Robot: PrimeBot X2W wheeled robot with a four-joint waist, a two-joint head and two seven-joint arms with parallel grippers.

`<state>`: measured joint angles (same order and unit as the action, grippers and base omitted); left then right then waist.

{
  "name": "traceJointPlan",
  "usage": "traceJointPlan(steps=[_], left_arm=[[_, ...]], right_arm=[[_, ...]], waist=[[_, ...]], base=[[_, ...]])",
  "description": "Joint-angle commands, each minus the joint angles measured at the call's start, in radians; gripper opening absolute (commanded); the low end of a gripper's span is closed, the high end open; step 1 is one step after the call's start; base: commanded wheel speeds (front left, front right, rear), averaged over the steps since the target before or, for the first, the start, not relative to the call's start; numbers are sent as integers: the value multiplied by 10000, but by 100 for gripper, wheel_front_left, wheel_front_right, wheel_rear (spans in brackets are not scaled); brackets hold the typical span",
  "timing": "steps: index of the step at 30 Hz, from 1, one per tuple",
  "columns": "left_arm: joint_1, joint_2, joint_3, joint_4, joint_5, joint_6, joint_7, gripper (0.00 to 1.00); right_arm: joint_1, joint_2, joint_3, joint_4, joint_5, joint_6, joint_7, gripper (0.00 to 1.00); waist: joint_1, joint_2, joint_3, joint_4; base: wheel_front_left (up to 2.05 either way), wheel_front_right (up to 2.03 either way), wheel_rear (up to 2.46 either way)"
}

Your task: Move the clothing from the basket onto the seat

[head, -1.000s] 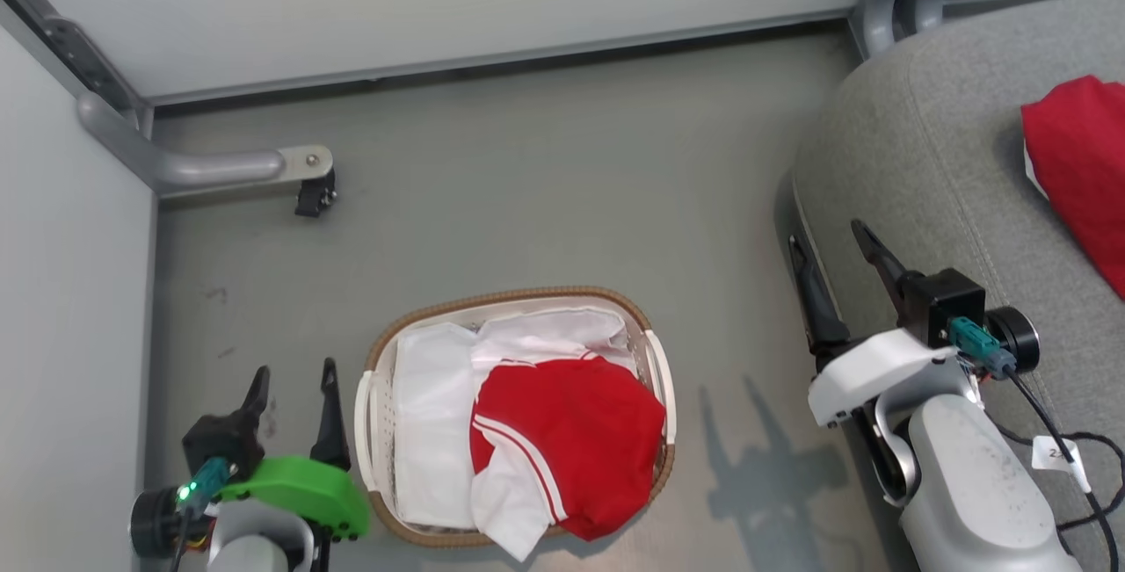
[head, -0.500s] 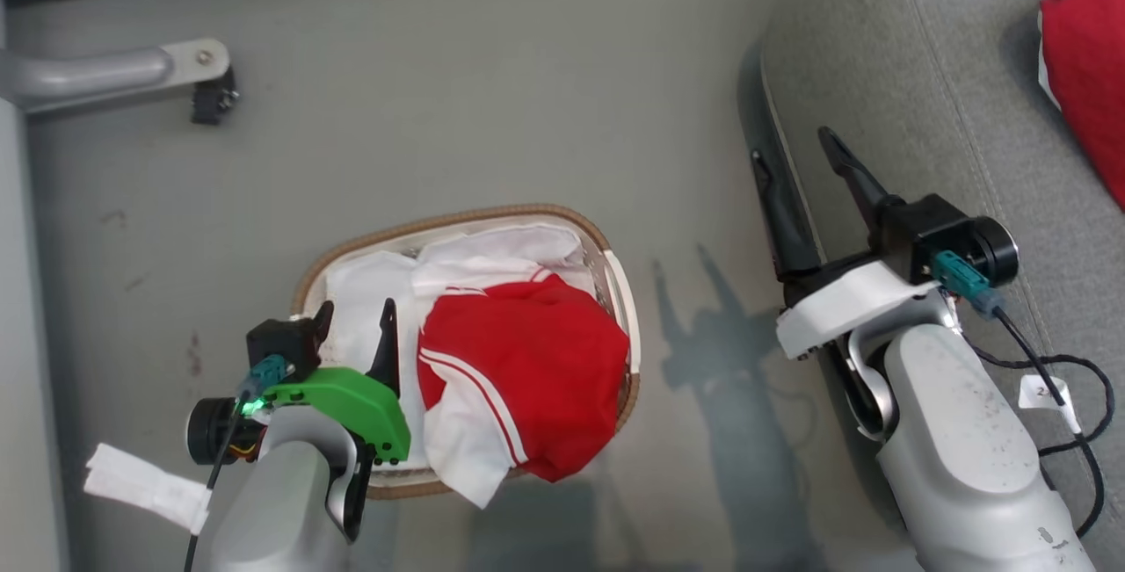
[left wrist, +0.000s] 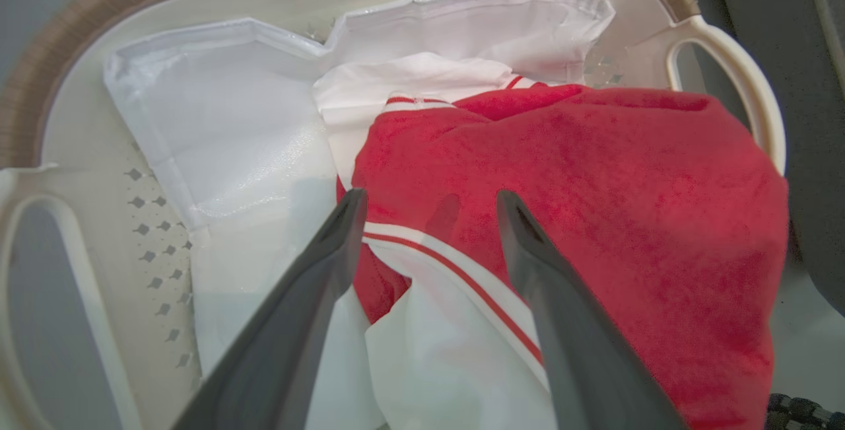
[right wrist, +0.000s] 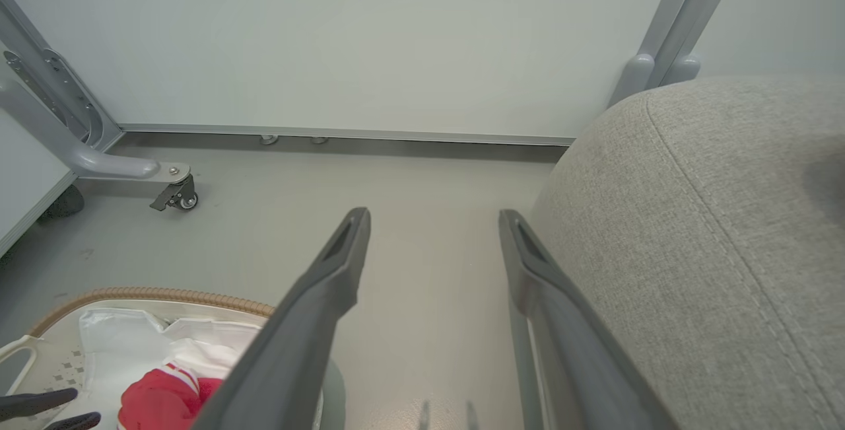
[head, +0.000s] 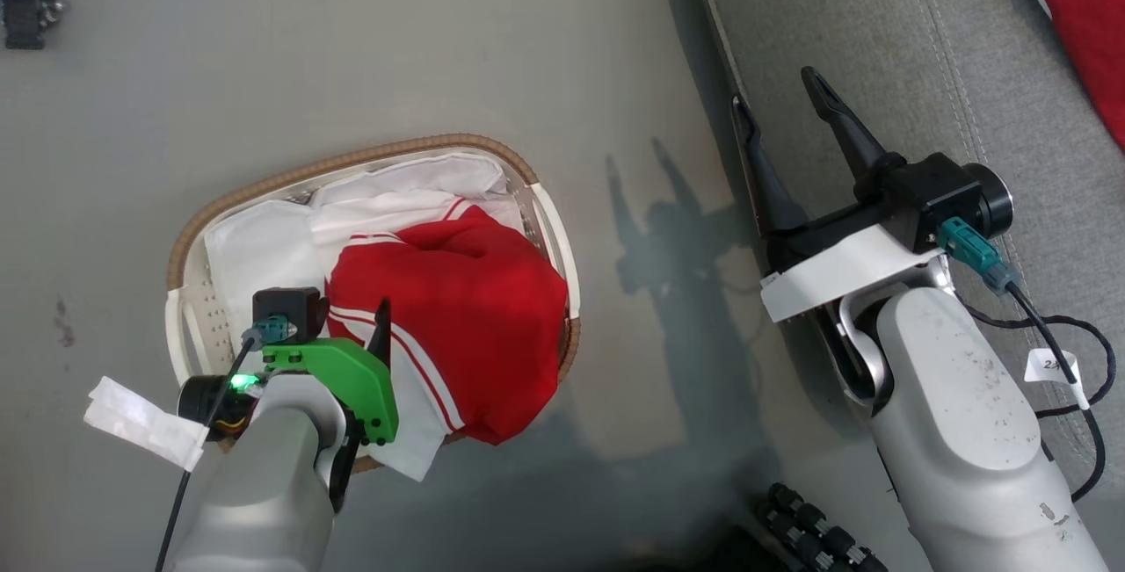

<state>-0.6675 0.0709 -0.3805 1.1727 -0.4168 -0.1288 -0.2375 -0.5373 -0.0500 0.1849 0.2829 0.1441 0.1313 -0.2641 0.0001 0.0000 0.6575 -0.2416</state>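
Head view: left pincer (head: pixel 341 317) nearer the clothing (head: pixel 466 308)

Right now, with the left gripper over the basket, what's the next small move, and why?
Probably lower the left gripper straight down and close on the red garment: it is open, straddling the striped trim, apparently not gripping yet, and that garment lies in the basket.

Silver arms (head: pixel 958 414); green-bracketed left gripper (left wrist: pixel 429 197), white-bracketed right gripper (head: pixel 772 87).
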Motion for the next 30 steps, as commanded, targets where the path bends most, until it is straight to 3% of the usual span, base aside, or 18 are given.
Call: traceJointPlan(steps=[1,14,30], left_arm=[[-203,107,-87,128,-125,-23,109,100],[-401,464,-900,799,-1067,-24,1105,100],[-615,605,-1739,619,-2056,-24,1766,100]], right_arm=[[-83,-15,29,-93,61,-10,-6,100],[-32,-19,35,-219,-142,-10,-6,100],[-162,-19,-60,-397,-323,-10,-6,100]], waist=[[-1,0,560,-455],[-1,0,958,-469],[-1,0,1414,-445]], base=[[0,0,0],[0,0,0],[0,0,0]])
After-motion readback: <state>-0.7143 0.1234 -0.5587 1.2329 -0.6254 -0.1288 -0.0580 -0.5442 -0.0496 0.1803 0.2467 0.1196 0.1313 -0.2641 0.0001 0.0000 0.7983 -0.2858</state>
